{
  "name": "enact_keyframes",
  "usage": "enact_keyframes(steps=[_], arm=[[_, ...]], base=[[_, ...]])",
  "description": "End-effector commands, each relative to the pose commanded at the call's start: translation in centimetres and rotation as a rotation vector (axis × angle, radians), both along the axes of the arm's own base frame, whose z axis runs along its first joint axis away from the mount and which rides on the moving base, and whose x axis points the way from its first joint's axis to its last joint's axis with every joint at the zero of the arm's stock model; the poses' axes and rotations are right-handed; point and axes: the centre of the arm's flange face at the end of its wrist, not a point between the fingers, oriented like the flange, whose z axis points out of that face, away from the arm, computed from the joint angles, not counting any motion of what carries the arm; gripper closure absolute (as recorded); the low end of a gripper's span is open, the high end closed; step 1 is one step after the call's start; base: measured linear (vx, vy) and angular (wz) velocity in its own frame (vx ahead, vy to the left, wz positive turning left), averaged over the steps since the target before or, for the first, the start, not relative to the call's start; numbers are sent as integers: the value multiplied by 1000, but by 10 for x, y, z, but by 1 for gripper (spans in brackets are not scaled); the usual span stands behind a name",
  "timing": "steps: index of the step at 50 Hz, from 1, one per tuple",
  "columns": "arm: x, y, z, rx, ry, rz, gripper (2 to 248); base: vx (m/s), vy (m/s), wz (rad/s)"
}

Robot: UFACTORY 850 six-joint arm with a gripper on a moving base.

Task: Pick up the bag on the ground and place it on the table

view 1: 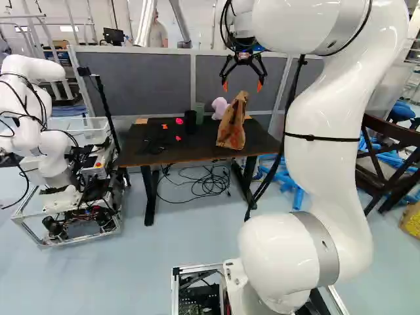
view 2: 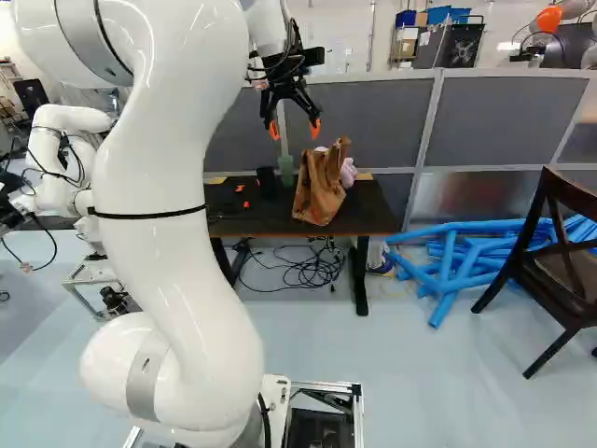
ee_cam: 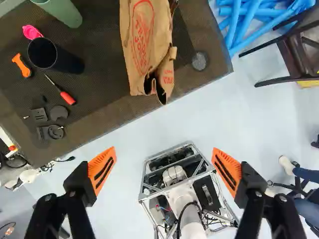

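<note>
The gripper (view 1: 243,84) hangs above the table (view 1: 184,156) in the left base view, its fingers pointing down. In the wrist view the gripper (ee_cam: 163,172) stands wide open, nothing between its orange pads. The brown paper bag (view 1: 232,125) stands on the table's right part, below the gripper and apart from it. Seen from the wrist, the bag (ee_cam: 144,47) lies ahead of the fingers, close to the table's edge, its folded top toward the gripper.
On the table are a black cup (ee_cam: 52,56), a green cup (ee_cam: 64,11), a red screwdriver (ee_cam: 67,97) and a pink plush toy (view 1: 220,107). Another robot (view 1: 39,131) stands left. Blue tubes (view 2: 452,266) and a wooden chair (view 2: 550,261) are right of the table; cables lie beneath.
</note>
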Motion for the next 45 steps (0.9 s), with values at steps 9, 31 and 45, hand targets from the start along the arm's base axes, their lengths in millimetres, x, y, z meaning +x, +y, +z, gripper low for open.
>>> enact_keyframes(steps=[9, 31, 45], arm=[[0, 0, 0, 0, 0, 0, 3], [0, 0, 0, 0, 0, 0, 3], [0, 0, 0, 0, 0, 0, 3]], base=[[-164, 2, 6], [-170, 0, 9], [-162, 1, 11]])
